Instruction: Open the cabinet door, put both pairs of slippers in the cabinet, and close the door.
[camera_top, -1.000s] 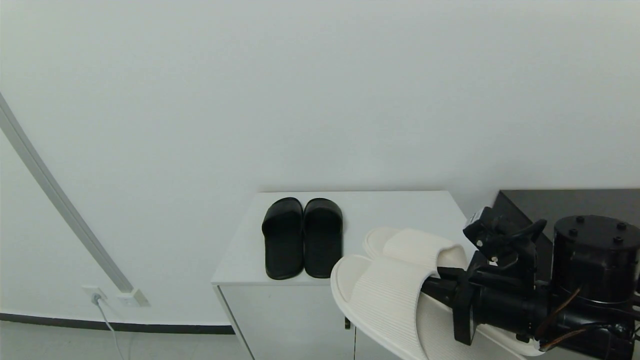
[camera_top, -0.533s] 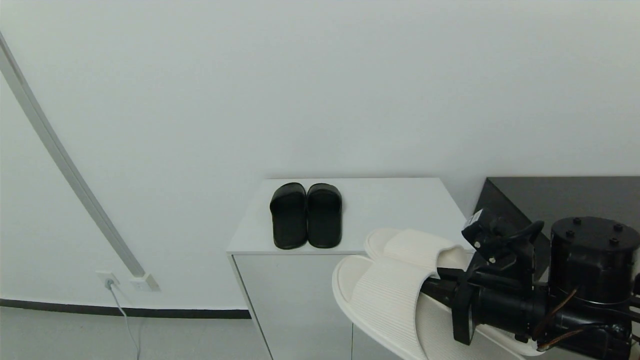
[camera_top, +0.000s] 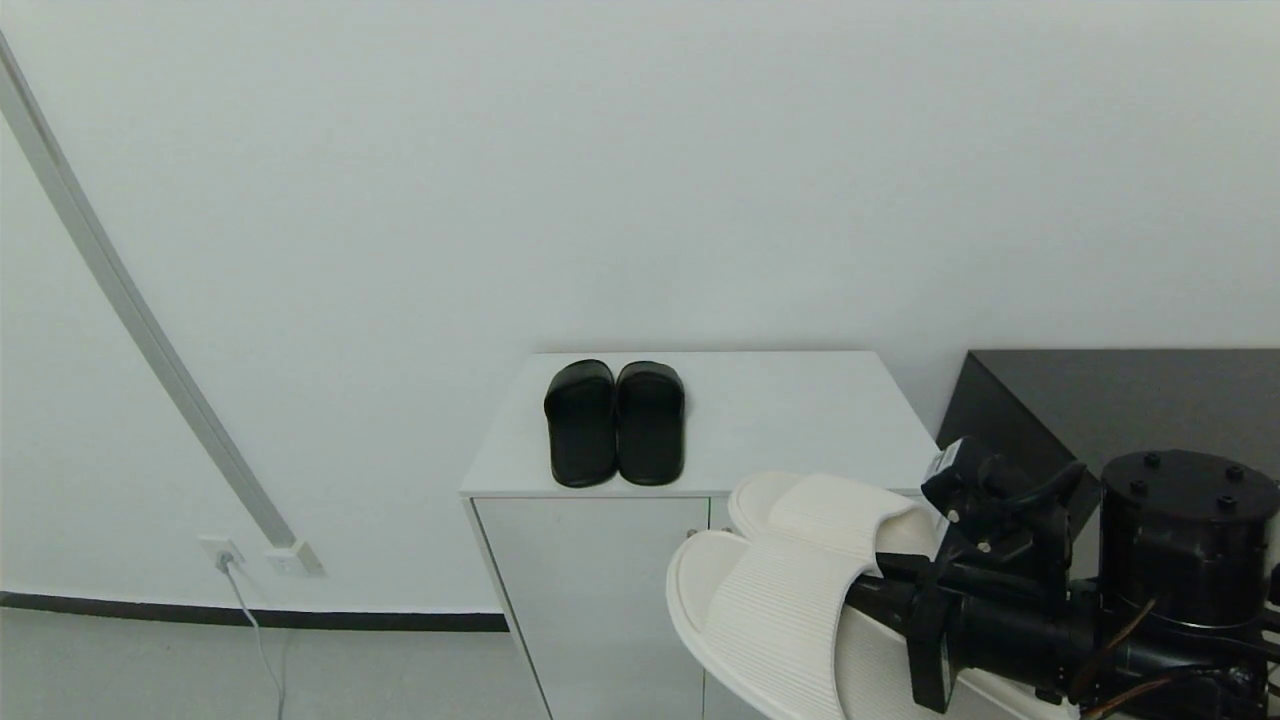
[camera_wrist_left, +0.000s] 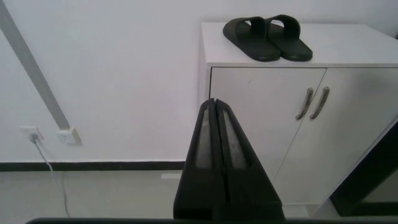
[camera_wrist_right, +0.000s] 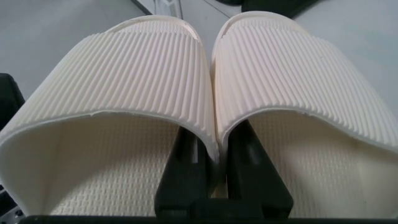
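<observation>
As seen from the head, black slippers (camera_top: 617, 423): side by side on the cabinet (camera_top: 790, 420) top, left of its middle, toes to the wall.
White slippers (camera_top: 790, 590): carried off the cabinet, before its right part, on the right gripper (camera_top: 872, 590).
Doors (camera_top: 600, 600): shut.
Left wrist, left gripper (camera_wrist_left: 215, 115): fingers pressed together, holding nothing, well apart from the cabinet front.
Handles (camera_wrist_left: 311, 103): two, just beside each other where the doors meet.
Right wrist, right gripper: one finger inside each white slipper, pinching the two touching strap walls.
</observation>
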